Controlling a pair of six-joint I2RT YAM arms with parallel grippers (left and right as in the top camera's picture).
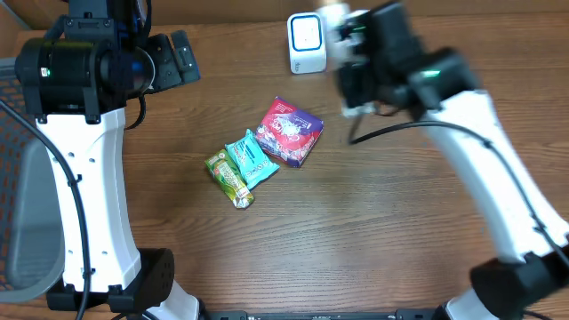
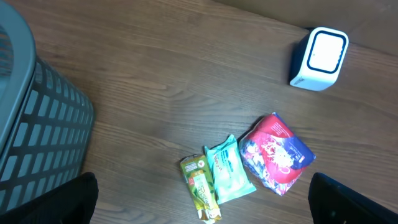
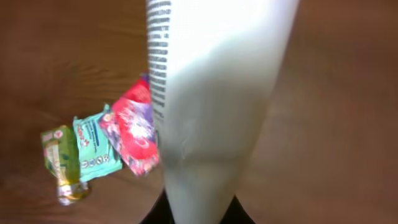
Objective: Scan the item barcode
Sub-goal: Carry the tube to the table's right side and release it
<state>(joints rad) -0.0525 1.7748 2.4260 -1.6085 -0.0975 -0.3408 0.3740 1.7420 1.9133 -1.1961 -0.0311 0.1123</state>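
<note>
Right gripper (image 3: 196, 214) pinches a white packet (image 3: 211, 93) at twelve o'clock, likely showing its barcode (image 3: 159, 62) to the scanner (image 1: 307, 43); left gripper (image 1: 178, 58), spread, idles.

You see a white item (image 3: 217, 93) with black bars (image 3: 158, 56) along one edge. Your table (image 1: 373, 231) is brown wood grain. The green pack (image 1: 229, 179), teal pack (image 1: 252, 159) and red-and-purple pack (image 1: 289, 132) carry busy print. Your scanner (image 2: 318, 59) is white, blue-trimmed; the basket (image 2: 37, 124) grey, gridded.
</note>
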